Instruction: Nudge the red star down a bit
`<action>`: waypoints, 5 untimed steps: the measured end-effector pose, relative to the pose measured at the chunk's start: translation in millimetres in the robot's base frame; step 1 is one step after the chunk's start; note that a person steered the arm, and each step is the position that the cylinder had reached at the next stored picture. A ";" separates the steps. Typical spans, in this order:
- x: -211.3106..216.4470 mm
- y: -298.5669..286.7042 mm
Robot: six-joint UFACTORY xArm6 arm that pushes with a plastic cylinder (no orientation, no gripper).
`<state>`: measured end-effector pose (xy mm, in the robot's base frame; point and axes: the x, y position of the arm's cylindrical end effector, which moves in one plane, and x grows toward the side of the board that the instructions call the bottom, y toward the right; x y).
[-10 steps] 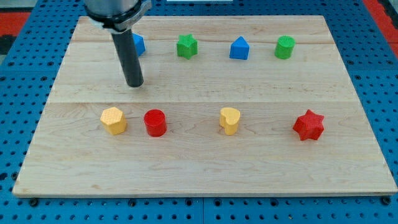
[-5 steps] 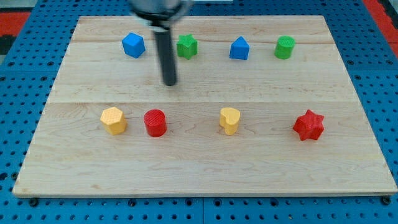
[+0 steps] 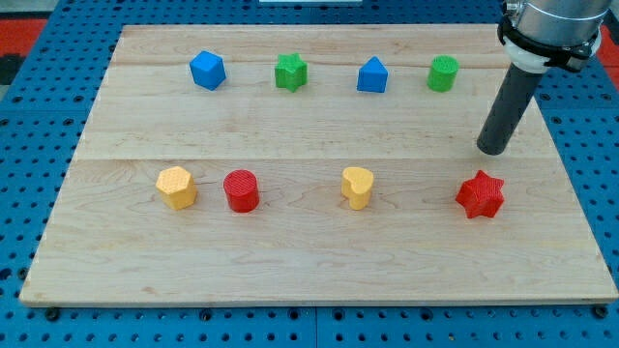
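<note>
The red star (image 3: 481,194) lies on the wooden board (image 3: 309,261) at the view's right, in the lower row of blocks. My tip (image 3: 492,150) rests on the board just above the star, slightly to its right, with a small gap between them. The dark rod rises from the tip toward the view's top right.
A yellow heart (image 3: 357,186), a red cylinder (image 3: 241,190) and a yellow hexagon (image 3: 176,187) share the star's row to its left. Along the top sit a blue block (image 3: 207,70), a green star (image 3: 290,72), a blue block (image 3: 372,75) and a green cylinder (image 3: 443,73).
My tip has swept from the board's upper left across to the right and now stands just above the red star. No block has moved.
</note>
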<state>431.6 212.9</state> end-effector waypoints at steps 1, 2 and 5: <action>6.8 0.0; 29.9 0.0; 86.2 18.0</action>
